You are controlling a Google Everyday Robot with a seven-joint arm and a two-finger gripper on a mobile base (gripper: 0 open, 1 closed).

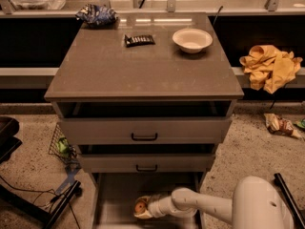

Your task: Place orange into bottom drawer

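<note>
The orange (140,207) is a small round fruit held between the fingers of my gripper (143,208), low inside the bottom drawer (110,197). That drawer is pulled out under the cabinet, a grey tray with low side walls. My white arm (200,205) reaches into it from the lower right, and the gripper is shut on the orange. Whether the orange touches the drawer floor cannot be told.
Two upper grey drawers (144,130) with black handles stand slightly ajar. On the cabinet top are a white bowl (192,39), a dark snack bar (139,40) and a blue bag (96,14). A yellow cloth (270,66) lies right; cables and a black stand (57,206) lie left.
</note>
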